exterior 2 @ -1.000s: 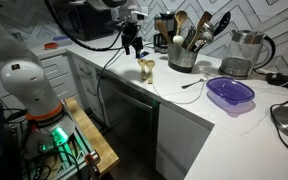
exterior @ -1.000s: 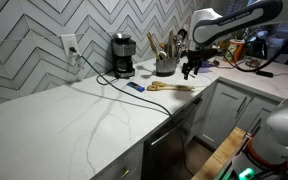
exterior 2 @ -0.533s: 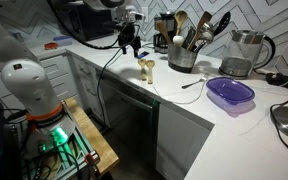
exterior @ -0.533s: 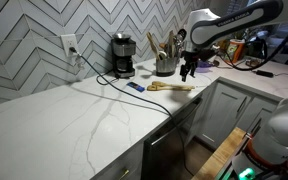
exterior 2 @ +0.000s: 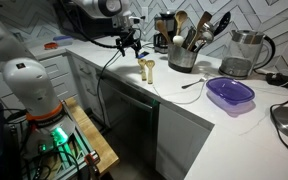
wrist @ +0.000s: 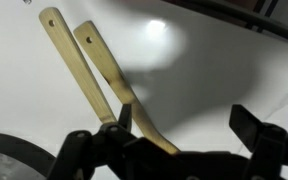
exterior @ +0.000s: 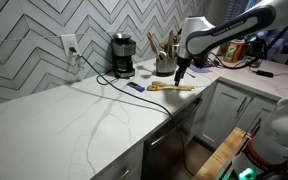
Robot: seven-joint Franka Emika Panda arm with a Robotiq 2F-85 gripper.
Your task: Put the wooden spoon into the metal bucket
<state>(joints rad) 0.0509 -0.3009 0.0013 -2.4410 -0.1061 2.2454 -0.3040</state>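
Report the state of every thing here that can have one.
Gripper: open, empty, over the spoon.
Spoon: lying flat on the counter, not gripped, outside the bucket.
Bucket: upright, holding other utensils.
Coffee maker: upright by the wall.
Kettle: upright.

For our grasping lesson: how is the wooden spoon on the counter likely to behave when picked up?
The wooden spoon looks rigid, so it probably won't bend. Its thin, flat handle suggests it is light and unlikely to roll on the counter.
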